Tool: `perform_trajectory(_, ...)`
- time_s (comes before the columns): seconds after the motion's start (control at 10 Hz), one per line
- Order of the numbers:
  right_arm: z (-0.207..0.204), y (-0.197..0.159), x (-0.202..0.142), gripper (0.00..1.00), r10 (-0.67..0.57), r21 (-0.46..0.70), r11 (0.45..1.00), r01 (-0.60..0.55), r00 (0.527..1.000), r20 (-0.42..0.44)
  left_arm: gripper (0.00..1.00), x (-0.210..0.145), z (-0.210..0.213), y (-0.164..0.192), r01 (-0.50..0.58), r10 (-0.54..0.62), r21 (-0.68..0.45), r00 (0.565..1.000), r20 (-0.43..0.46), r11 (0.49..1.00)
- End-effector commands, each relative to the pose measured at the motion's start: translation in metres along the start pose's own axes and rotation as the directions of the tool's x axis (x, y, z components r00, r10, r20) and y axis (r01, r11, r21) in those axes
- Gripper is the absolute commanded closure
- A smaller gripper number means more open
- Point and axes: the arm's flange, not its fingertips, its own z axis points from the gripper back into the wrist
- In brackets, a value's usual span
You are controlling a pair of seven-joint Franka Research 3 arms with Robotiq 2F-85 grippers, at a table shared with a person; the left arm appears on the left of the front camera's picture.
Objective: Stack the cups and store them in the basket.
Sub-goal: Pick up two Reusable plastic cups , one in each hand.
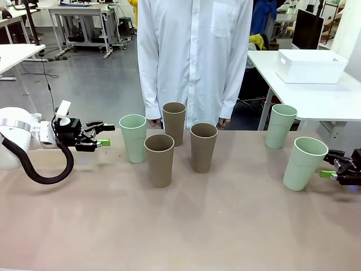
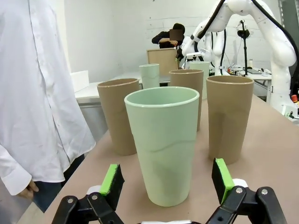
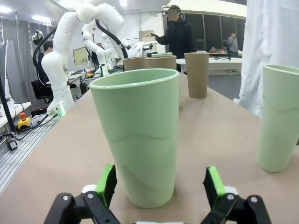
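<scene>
I have the left gripper (image 1: 106,135) spread wide with nothing in it, lying level just above the table (image 1: 169,237) and aimed at the left mint cup (image 1: 133,138), which stands upright just ahead of its fingertips. From the left wrist that cup lines up between the green pads (image 2: 112,179), and I see no contact. The right gripper (image 1: 330,166) is likewise fully open and holding nothing, its tips just beside the near right mint cup (image 1: 304,163). A far right mint cup (image 1: 280,126) stands behind that one. Mid-table, upright and apart, are the front taupe cup (image 1: 159,159), the back taupe cup (image 1: 174,122) and the right taupe cup (image 1: 203,147), before a person in a white coat (image 1: 194,56). The basket (image 1: 310,65) sits on a separate white table (image 1: 338,99) at far right, well apart from the cups
</scene>
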Motion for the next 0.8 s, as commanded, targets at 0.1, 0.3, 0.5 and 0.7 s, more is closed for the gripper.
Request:
perform_trajectory(0.1, -0.009, 0.003, 0.003, 0.0, 0.005, -0.001, 1.0, -0.005, 1.0, -0.02, 0.0, -0.002, -0.008, 0.02, -0.045, 0.043, -0.043, 0.998, -0.047, 0.998)
perform_trajectory(0.3, -0.014, 0.003, 0.006, 0.0, 0.0, -0.009, 1.0, 0.0, 1.0, -0.016, 0.0, -0.004, -0.011, 0.026, -0.054, 0.051, -0.06, 0.998, -0.045, 0.997)
perform_trajectory(0.5, -0.021, 0.004, 0.009, 0.0, 0.001, 0.007, 1.0, -0.001, 1.0, -0.022, 0.0, -0.007, -0.017, 0.028, -0.059, 0.055, -0.088, 0.998, -0.042, 0.994)
perform_trajectory(0.7, -0.02, 0.006, 0.01, 0.0, -0.009, 0.008, 1.0, 0.009, 1.0, -0.024, 0.0, -0.007, -0.024, 0.031, -0.056, 0.052, -0.102, 0.998, -0.048, 0.993)
